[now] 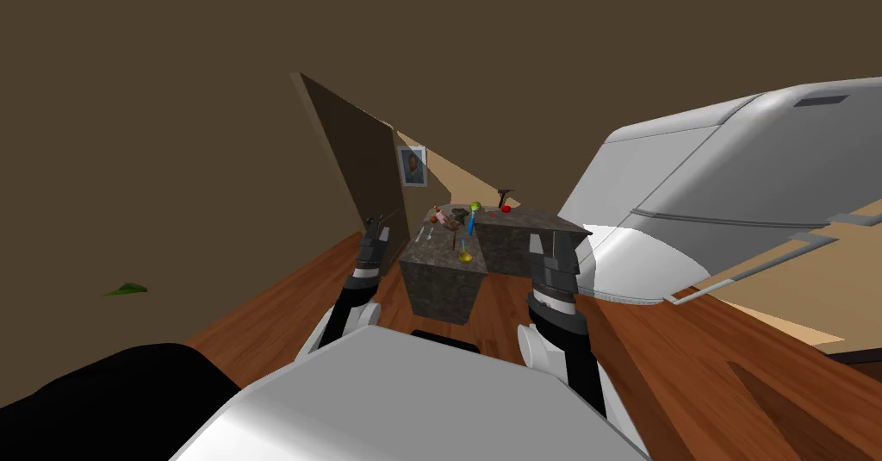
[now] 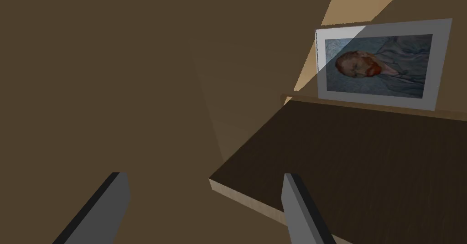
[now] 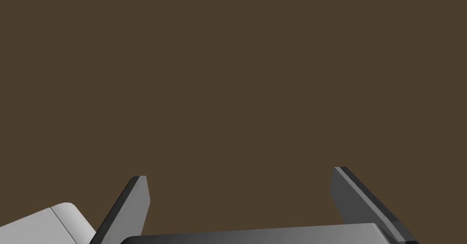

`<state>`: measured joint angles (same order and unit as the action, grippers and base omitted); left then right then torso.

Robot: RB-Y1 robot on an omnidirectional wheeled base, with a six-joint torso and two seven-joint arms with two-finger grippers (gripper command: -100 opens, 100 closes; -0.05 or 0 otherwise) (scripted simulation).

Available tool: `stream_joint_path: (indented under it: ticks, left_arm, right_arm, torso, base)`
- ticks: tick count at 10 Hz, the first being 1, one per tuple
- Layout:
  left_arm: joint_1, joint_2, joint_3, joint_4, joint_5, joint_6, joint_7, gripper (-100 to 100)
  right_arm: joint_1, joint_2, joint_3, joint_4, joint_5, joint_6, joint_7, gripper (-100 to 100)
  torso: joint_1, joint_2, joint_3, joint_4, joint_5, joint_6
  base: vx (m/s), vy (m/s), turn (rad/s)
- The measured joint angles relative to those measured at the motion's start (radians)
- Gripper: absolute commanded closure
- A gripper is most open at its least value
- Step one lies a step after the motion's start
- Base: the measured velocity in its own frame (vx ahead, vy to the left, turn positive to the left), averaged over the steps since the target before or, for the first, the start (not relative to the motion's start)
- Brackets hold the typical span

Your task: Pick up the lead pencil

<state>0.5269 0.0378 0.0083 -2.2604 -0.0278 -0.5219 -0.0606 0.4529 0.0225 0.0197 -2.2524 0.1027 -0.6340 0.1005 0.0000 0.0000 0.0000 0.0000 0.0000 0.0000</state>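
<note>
Lead pencil (image 1: 454, 239): thin, dark, stick-shaped. Lying flat on top of the mottled grey-brown bench (image 1: 437, 282), toward its near end, just beside a slim blue item (image 1: 471, 223). Too small to tell tip or markings.

The head camera looks steeply down and forward, the table (image 1: 448, 279) at 12 o'clock, not close. The left wrist camera faces a framed picture (image 2: 378, 63) and dark panel (image 2: 365, 163), which the head view shares at 11 o'clock. The right wrist camera faces a flat brown surface (image 3: 228, 72).

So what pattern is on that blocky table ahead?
The blocky table is mottled grey-brown, like stone; the head view shows it best.
</note>
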Motion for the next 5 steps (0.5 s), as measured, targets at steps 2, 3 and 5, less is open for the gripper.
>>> stream_joint_path:
  ticks: [2,3,5]
  left_arm:
    - [-0.005,0.036,0.006,0.017,-0.016,0.013,-0.013,-100]
    - [-0.009,0.056,0.013,0.029,-0.030,0.029,-0.026,-100]
    - [-0.020,0.082,0.025,0.072,-0.056,0.047,-0.053,-100]
  right_arm:
    - [0.000,0.000,0.000,0.000,0.000,0.000,0.000,0]
    - [0.000,0.000,0.000,0.000,0.000,0.000,0.000,0]
    - [0.000,0.000,0.000,0.000,0.000,0.000,0.000,0]
  torso:
    - [-0.004,-0.001,-0.001,0.000,-0.001,0.000]
    - [-0.008,-0.002,-0.001,0.000,-0.002,0.000]
    - [-0.009,-0.002,-0.001,-0.001,-0.002,0.000]
  base:
    - [0.023,-0.103,-0.052]
    - [0.041,-0.140,-0.043]
    - [0.037,-0.139,-0.060]
